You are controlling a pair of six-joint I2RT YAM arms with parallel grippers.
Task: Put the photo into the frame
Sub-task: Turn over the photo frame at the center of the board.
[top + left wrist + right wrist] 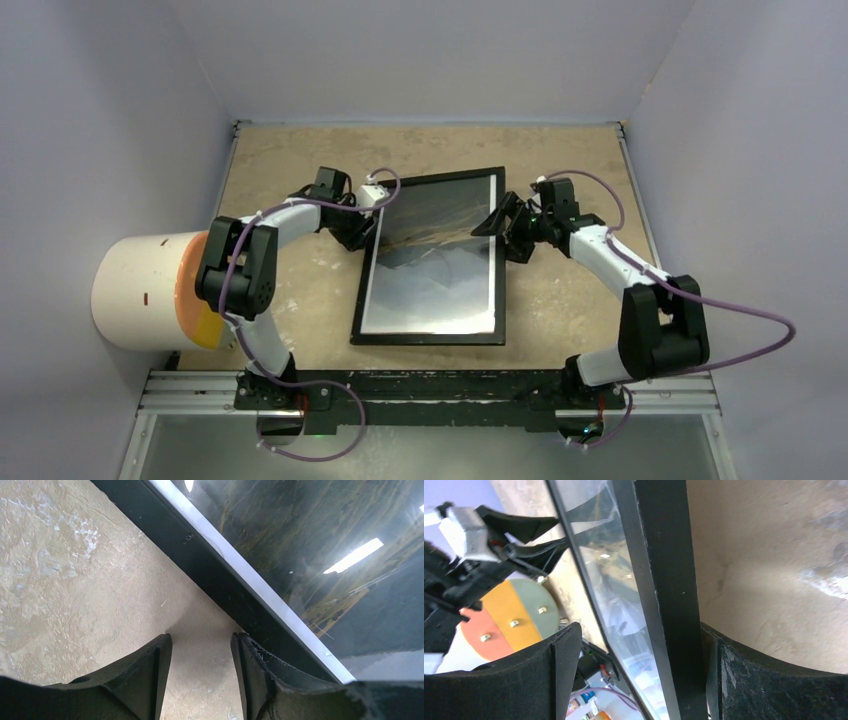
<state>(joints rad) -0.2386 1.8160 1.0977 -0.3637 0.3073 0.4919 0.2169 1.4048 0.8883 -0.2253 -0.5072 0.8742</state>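
The black frame (428, 340) lies tilted in the middle of the table, and the glossy mountain photo (435, 270) sits inside its rails. My left gripper (368, 228) is down at the frame's upper left rail. In the left wrist view it (200, 637) is open over bare table, its right finger beside the black rail (200, 562) and the photo's white border (260, 585). My right gripper (508, 228) is at the right rail. In the right wrist view it (639, 630) is open astride that rail (664, 555), with the photo (609, 580) beneath.
A white cylinder (140, 290) with an orange end lies at the table's left edge; its coloured disc (509, 620) shows in the right wrist view. Pale walls close in the back and sides. A metal rail (430, 395) carries the arm bases at the near edge.
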